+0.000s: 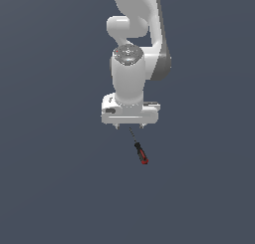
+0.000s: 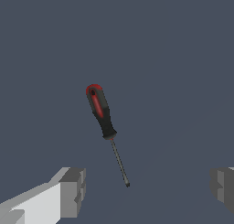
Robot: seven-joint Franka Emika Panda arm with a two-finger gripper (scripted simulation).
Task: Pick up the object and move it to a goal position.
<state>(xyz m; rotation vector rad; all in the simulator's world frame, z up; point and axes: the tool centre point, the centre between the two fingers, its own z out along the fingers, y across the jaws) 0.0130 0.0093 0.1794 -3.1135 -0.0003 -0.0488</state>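
The object is a small screwdriver [image 1: 140,152] with a red-and-black handle and a thin dark shaft, lying flat on the grey surface. In the wrist view the screwdriver [image 2: 102,113] shows whole, its shaft tip pointing toward the gap between my fingers. My gripper [image 1: 129,127] hangs above the shaft end, just behind the handle in the exterior view. The gripper [image 2: 148,186] is open, its two grey fingertips [image 2: 73,191] wide apart with nothing between them. It does not touch the screwdriver.
A plain dark grey floor [image 1: 50,188] spreads all around. The white arm [image 1: 134,49] rises behind the gripper toward the top of the exterior view.
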